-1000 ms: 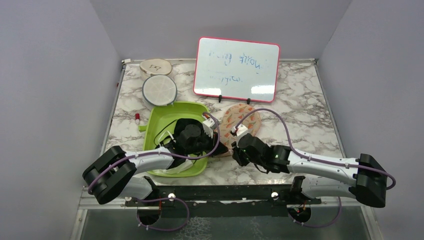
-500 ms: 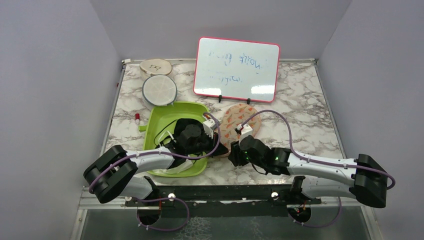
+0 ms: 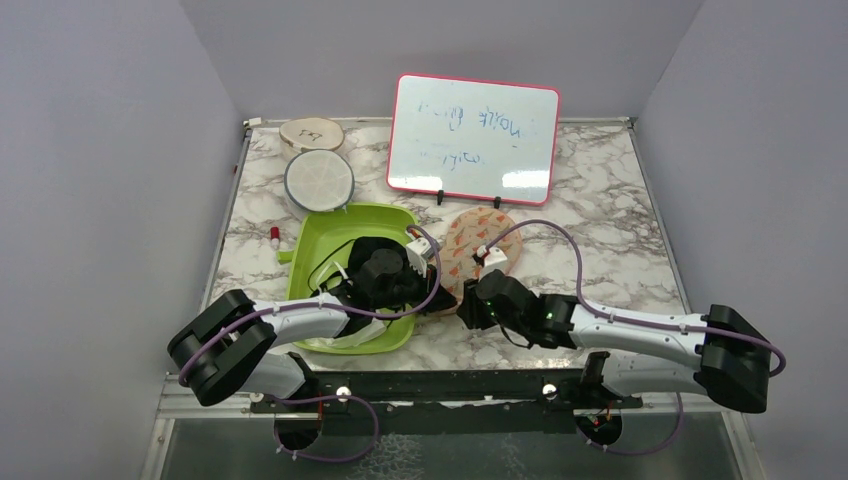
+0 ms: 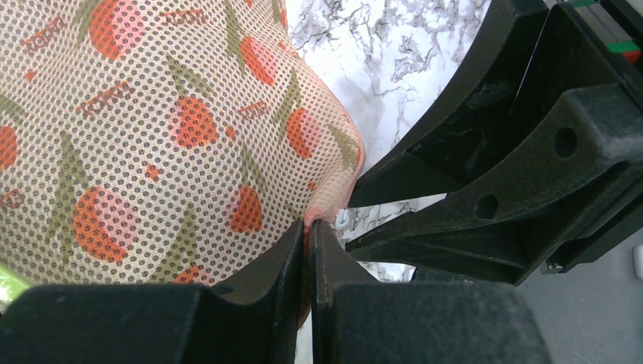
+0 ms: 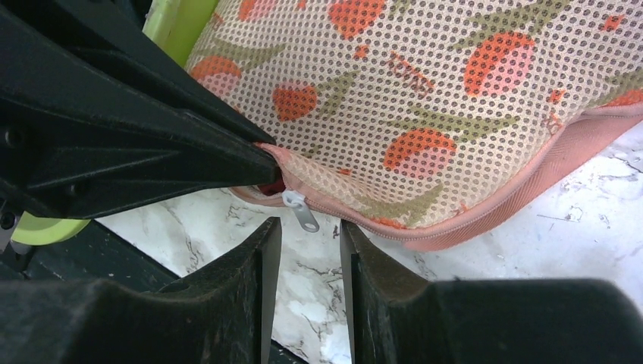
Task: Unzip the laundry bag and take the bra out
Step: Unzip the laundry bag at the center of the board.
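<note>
Your left claw (image 4: 309,231) is clamped tight on the pink-trimmed corner of the flat, peach-beige mesh laundry bag (image 4: 152,121) printed with orange and green leaves; the bag lies on the white marbled tabletop (image 3: 600,200), just right of the lime-green plastic tub (image 3: 310,235); your right claw (image 5: 309,239) has its jaws parted and grips nothing; the small silver metal zipper pull (image 5: 303,216) hangs at the mouth of that gap, just off the fingertips, right beside the left claw's pinch.
</note>
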Controlling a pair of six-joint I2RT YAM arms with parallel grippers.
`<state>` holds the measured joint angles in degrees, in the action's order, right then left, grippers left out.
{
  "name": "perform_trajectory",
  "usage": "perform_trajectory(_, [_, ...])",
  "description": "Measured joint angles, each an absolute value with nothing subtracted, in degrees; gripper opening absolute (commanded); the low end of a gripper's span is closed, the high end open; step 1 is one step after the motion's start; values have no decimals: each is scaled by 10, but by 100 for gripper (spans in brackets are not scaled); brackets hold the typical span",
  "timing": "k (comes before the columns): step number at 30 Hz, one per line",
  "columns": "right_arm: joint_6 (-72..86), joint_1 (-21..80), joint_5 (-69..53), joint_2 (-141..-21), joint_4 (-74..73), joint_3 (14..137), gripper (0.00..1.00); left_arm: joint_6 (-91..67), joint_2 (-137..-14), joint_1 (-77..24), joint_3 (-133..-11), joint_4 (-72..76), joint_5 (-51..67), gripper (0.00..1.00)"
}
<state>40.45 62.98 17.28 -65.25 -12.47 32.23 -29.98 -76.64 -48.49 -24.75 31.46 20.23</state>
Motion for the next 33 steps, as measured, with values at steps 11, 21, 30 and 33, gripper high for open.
perform_trajectory(11, [407,609,172,-679,-115,339,27,-301,-766,-485,-248,316,203,0])
perform_trajectory(21, [407,605,170,-696,-115,347,30,-301,-766,-485,-248,316,203,0])
perform_trajectory(30, [404,600,170,-710,-103,347,22,-301,-766,-485,-248,316,203,0])
perform_trajectory(33, [401,600,169,-715,-101,349,13,-301,-766,-485,-248,315,203,0])
